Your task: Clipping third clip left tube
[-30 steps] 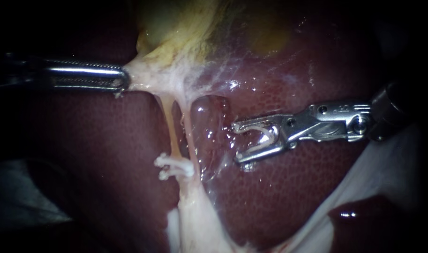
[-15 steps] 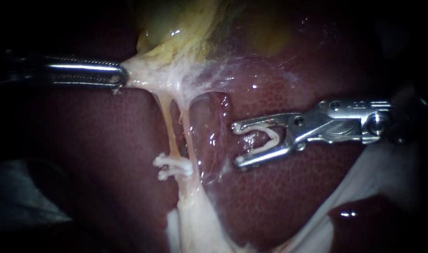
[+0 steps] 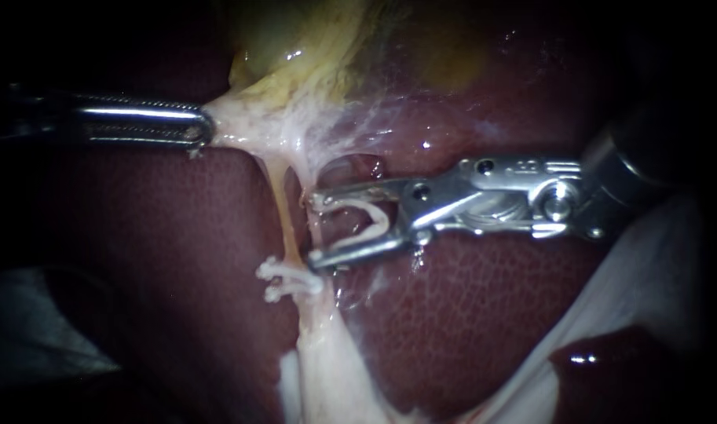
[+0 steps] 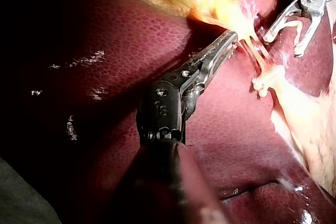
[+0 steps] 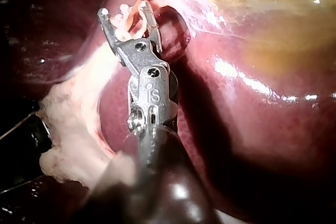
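Beside the left tube [image 3: 283, 206], above its two clips [image 3: 287, 281], my right instrument's [image 3: 317, 229] claw holds a white clip [image 3: 378, 220] and likely must slide around that tube next, while my left instrument's [image 3: 203, 130] claw grips pale tissue [image 3: 234, 126].

Landmark: white clips [image 3: 289, 279] on the left tube.
- Clip count, and which tube each grips: two, both on the left tube.
- Above white clips: left instrument [image 3: 205, 129] tip buried in pale tissue [image 3: 248, 126]; shaft lost in dark.
- Just right of white clips: loaded clip [image 3: 366, 224] in right instrument [image 3: 317, 229]. Whether right tube [image 3: 315, 184] sits inside it or behind it: cannot tell.
- Well above: gallbladder [image 3: 311, 47] cut off by edge.
- Wrist views: both shafts blurred.
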`<move>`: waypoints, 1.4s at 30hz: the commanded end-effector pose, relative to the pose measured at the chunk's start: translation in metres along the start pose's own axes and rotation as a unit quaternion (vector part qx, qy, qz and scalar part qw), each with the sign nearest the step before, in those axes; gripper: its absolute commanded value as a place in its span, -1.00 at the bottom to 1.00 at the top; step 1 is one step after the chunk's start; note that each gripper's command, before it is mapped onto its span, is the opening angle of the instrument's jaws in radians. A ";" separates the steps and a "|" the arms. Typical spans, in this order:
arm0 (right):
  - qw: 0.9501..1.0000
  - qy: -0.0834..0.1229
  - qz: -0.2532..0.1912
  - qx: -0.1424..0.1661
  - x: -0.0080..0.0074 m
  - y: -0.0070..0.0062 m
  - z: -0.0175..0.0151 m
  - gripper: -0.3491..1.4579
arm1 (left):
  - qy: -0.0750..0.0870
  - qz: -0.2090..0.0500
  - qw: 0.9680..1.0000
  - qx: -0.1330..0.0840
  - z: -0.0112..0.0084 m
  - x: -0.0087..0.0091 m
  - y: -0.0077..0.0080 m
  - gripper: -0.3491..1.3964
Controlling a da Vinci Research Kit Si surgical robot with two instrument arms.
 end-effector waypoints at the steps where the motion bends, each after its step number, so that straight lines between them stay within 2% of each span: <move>1: 1.000 0.000 -0.001 0.000 -0.0001 0.0001 0.0002 -0.09 | 0.000 0.000 1.000 0.000 0.0000 0.0000 0.0000 -1.00; 8: 1.000 -0.002 0.003 -0.004 -0.0014 0.0013 0.0011 -0.09 | 0.000 0.000 1.000 0.000 -0.0001 0.0000 0.0001 -1.00; 15: 1.000 -0.005 0.010 -0.008 -0.0033 0.0028 0.0024 -0.11 | 0.000 0.000 1.000 0.000 -0.0001 0.0000 0.0001 -1.00; 22: 1.000 -0.004 0.013 -0.014 -0.0042 0.0036 0.0039 -0.10 | 0.000 0.000 1.000 0.000 -0.0001 0.0000 0.0001 -1.00; 29: 1.000 -0.005 0.012 0.003 -0.0038 0.0035 0.0046 -0.11 | 0.000 0.000 1.000 0.000 -0.0001 0.0000 0.0001 -1.00; 34: 0.999 0.010 0.014 0.026 -0.0032 0.0032 0.0055 -0.11 | 0.000 0.000 1.000 0.000 -0.0001 0.0000 0.0001 -1.00; 37: 0.999 0.012 0.015 0.039 -0.0028 0.0031 0.0062 -0.12 | 0.000 0.000 1.000 0.000 -0.0001 0.0000 0.0002 -1.00; 42: 0.999 0.024 0.013 0.045 -0.0022 0.0030 0.0066 -0.12 | 0.000 0.000 1.000 0.000 -0.0001 0.0000 0.0002 -1.00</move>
